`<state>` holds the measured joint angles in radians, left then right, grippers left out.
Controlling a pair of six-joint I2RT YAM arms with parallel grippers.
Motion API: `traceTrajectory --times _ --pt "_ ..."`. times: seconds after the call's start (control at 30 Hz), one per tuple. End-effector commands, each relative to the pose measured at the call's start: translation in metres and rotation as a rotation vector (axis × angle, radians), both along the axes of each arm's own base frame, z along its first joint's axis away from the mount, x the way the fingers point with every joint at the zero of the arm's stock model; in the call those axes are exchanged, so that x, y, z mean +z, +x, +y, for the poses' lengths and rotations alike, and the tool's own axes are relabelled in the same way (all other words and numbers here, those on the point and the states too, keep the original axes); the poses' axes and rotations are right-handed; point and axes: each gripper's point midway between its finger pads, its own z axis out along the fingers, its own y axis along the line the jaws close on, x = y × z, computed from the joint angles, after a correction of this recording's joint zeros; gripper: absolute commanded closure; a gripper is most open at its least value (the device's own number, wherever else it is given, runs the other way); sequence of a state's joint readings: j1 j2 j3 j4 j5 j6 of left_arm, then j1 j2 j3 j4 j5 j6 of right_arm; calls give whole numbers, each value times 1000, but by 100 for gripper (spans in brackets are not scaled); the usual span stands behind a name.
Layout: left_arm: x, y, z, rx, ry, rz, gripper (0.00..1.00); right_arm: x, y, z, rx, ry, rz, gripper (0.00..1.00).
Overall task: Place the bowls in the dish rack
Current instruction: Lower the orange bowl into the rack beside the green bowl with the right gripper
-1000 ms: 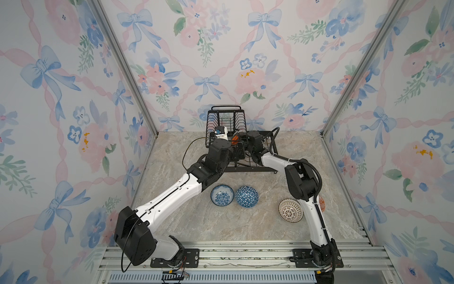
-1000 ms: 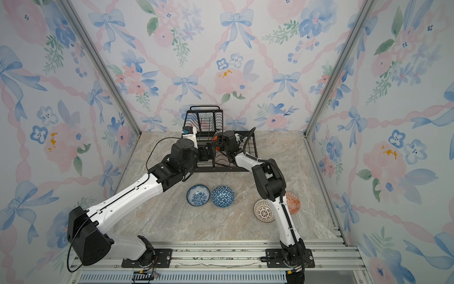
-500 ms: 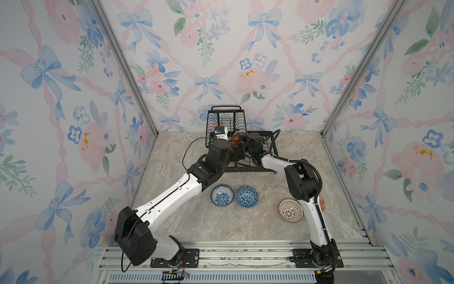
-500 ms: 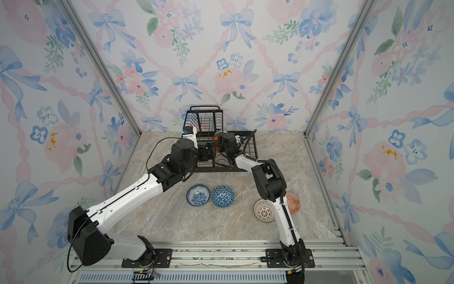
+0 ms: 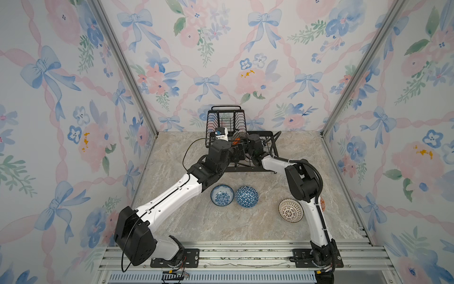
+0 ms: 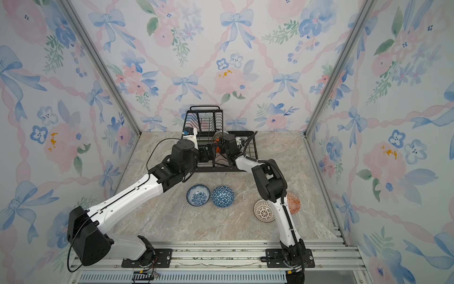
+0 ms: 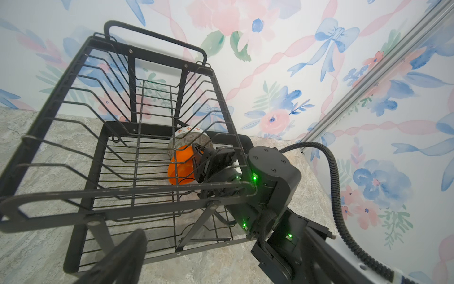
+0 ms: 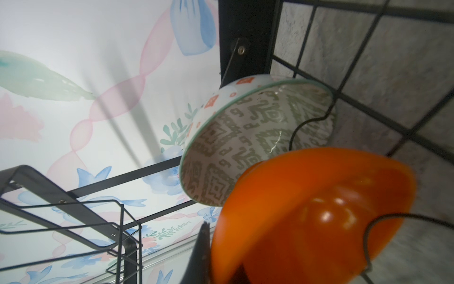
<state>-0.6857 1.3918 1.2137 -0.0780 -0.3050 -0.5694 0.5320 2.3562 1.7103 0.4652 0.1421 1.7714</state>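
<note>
Right gripper (image 7: 199, 161) pinches the orange bowl (image 7: 180, 168) on edge to fit the rack (image 7: 137, 194) slots; left gripper (image 6: 207, 152) hangs wide open.

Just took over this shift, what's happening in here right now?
The right gripper is shut on the orange bowl in the lower tray of the dish rack, beside the green-patterned bowl. The left gripper is open by the rack. On the table: blue floral bowl, blue triangle bowl, lattice bowl, orange-red bowl.
</note>
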Motion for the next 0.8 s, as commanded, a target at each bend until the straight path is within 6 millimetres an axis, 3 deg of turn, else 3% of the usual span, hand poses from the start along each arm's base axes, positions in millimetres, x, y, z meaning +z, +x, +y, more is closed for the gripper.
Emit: traceTrajectory --times 0.0,0.77 --pt "3 -7 6 -4 -2 0 2 -11 -18 11 29 -17 64 97" --pt "1 -9 7 7 -3 1 2 -8 -20 7 28 -11 80 90"
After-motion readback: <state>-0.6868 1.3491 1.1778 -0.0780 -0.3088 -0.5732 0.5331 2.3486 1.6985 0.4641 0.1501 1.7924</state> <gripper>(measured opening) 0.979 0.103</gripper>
